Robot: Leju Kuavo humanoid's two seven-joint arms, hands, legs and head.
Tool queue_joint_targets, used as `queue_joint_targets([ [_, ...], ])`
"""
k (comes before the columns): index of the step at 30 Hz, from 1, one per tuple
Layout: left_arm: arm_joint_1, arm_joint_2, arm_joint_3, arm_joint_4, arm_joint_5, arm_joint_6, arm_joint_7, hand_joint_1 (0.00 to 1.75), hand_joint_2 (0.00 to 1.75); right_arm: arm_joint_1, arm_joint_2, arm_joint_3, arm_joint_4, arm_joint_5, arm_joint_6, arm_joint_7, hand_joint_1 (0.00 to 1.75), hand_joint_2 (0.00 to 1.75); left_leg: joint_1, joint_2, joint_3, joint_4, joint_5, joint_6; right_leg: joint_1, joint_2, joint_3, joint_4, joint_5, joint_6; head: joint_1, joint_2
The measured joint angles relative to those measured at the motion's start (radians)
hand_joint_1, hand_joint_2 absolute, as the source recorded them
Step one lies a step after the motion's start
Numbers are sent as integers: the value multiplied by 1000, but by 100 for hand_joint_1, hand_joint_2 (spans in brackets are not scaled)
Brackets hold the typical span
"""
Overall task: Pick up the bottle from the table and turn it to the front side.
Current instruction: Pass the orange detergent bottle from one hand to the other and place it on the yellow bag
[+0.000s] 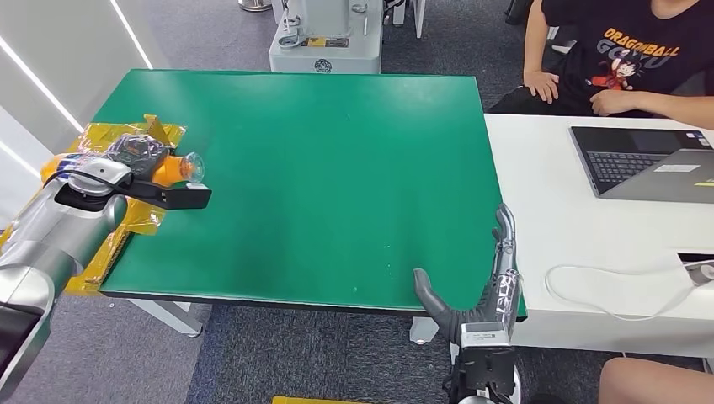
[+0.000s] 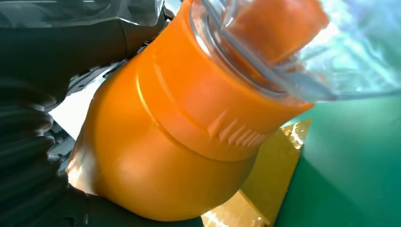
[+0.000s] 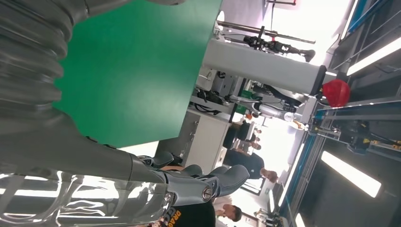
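The left robot hand held the orange bottle at the left side of the green table, over the open yellow box lying along that edge. The bottle lay roughly on its side in the grasp, its clear cap pointing toward the middle of the table. In the left wrist view the bottle's orange shoulder and ribbed collar sat against the dark fingers, and the transparent cap showed an orange spout inside it. What the bottle held could not be told through its opaque orange wall.

The right robot hand held nothing, its fingers stretched out and apart at the table's near right corner, thumb spread to one side. In the right wrist view those fingers reached past the green table edge.

A white table stood just beside the green one, carrying an open laptop and a loose white cable. A person in a black printed shirt sat behind it.
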Motion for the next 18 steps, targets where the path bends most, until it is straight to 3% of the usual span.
queue_joint_targets([
  [10,0,-9,0,30,-26,2,-10,175,175,10,5,-3,-12,1,-6,-5,0,175,0,0,0,0,0,0,0,0,0,0,0,0,0,0],
  [18,23,23,0,51,-7,11,-40,175,175,34,5,-4,-42,26,-8,8,0,175,0,0,0,0,0,0,0,0,0,0,0,0,0,0],
])
